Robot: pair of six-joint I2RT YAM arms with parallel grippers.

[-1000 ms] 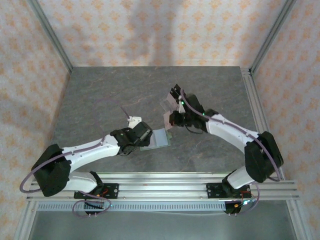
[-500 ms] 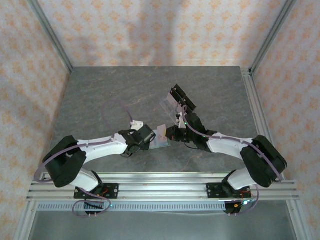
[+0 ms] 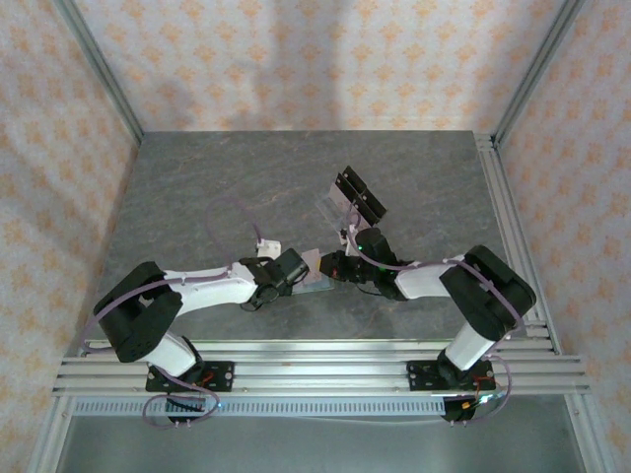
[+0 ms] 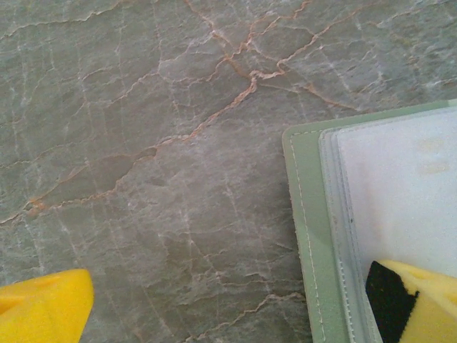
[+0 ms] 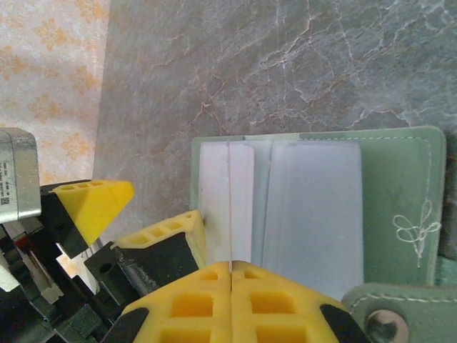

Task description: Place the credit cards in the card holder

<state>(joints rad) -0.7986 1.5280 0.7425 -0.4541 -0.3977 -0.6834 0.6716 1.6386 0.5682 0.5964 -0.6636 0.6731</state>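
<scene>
The card holder [image 5: 400, 171] lies open and flat on the counter [image 4: 143, 143], in the middle between the two arms. It is soft and green, with see-through pockets inside and a snap tab at one corner.

The right gripper [image 5: 232, 275] has its jaws pressed tight together. A thin credit card [image 3: 312, 259] stands on its edge between them. In the right wrist view it looks like a thin line reaching out over the white pockets. I cannot tell if its tip is inside a pocket yet.

The left gripper [image 4: 228, 307] has its jaws spread as wide as they go and has hold of nothing. One yellow finger [image 4: 428, 307] rests on the clear pocket near the holder's edge. The other one is over bare counter.

I think the card is light, stiff and smooth, so it could slip or twist in the pinch. It is best held by one short end, so most of it is free to slide in. The holder is light and floppy and would scoot away when pushed, so it helps to press it down. The pocket mouth looks flat and tight, so the card should go in low and straight.

A clear rack [image 3: 352, 197] with black parts stands farther back.
</scene>
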